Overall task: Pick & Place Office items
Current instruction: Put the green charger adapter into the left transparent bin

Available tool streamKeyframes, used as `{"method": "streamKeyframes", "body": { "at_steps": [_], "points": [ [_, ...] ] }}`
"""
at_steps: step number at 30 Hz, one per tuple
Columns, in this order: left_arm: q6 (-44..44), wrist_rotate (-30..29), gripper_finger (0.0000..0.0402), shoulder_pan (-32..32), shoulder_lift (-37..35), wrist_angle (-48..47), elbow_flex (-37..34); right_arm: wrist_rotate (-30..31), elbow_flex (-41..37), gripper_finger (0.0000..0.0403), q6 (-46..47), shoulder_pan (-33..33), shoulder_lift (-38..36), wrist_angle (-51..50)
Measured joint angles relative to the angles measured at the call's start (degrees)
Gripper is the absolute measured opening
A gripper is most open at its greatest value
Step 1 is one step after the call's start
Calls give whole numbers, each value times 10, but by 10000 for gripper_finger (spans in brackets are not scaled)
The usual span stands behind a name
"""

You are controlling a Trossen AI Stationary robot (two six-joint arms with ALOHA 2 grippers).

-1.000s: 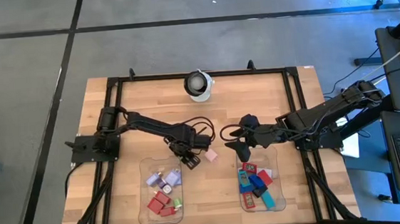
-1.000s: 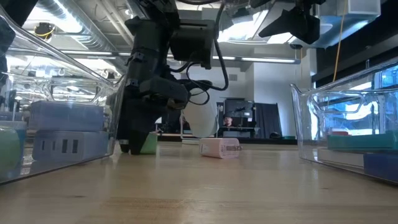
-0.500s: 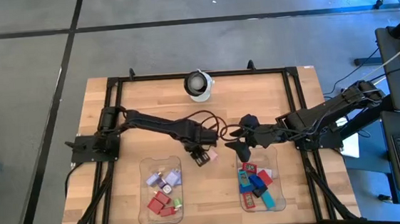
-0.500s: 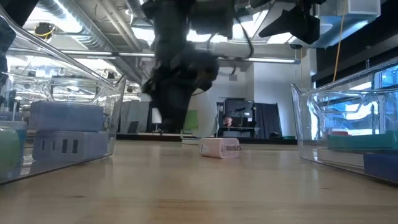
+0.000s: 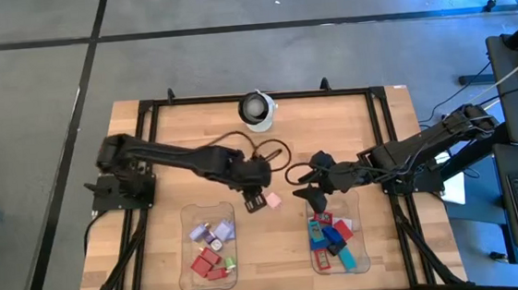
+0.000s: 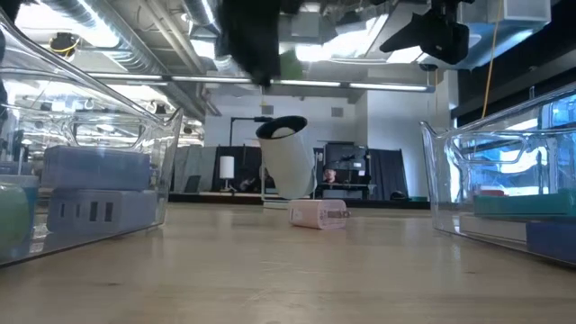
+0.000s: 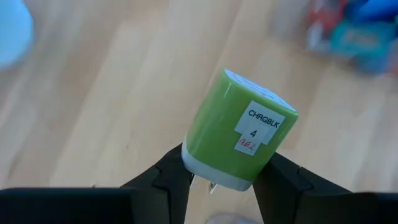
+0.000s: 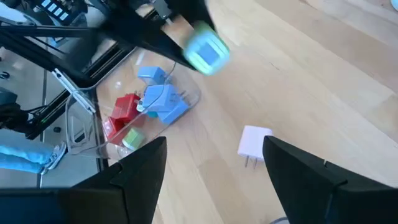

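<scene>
My left gripper (image 5: 250,199) is shut on a green charger block (image 7: 239,140) with a white label, high above the table in the low view (image 6: 290,65). A pale pink block (image 5: 271,201) lies flat on the wood between the two grippers and also shows in the low view (image 6: 319,213) and the right wrist view (image 8: 255,142). My right gripper (image 5: 309,192) hangs open and empty to the right of the pink block, above the table. More office items fill the two clear trays. My left gripper pinches the green block between its two fingers (image 7: 168,180), on two opposite sides near its white pronged end (image 7: 208,171). The fingers come from above. The block is lifted clear of the table, its labelled side facing the wrist camera.
The left clear tray (image 5: 186,253) holds lilac, red and green items. The right clear tray (image 5: 361,239) holds red, blue and teal ones. The white-and-black camera dome (image 5: 256,109) stands at the table's far edge. Bare wood lies between the trays.
My left gripper has risen from the table beside the left tray, carrying the green block up and a little toward the table's right edge. The block is now lifted clear. The pink block and my right gripper have stayed where they were.
</scene>
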Motion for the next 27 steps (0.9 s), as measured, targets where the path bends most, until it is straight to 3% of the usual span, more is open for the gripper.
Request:
{"method": "streamKeyframes", "body": {
  "at_steps": [6, 12, 19, 27],
  "points": [
    [38, -92, 142, -47, -91, 75, 0, 5, 0, 270, -4, -1, 0, -2],
    [138, -152, 144, -103, -135, 259, 0, 10, 0, 270, -7, -1, 0, -2],
    [243, -154, 145, -135, -143, 417, 0, 25, 0, 270, -4, -1, 0, -2],
    [218, -143, 145, -138, -143, 405, 0, 26, 0, 270, 7, -1, 0, -2]
  ]
}}
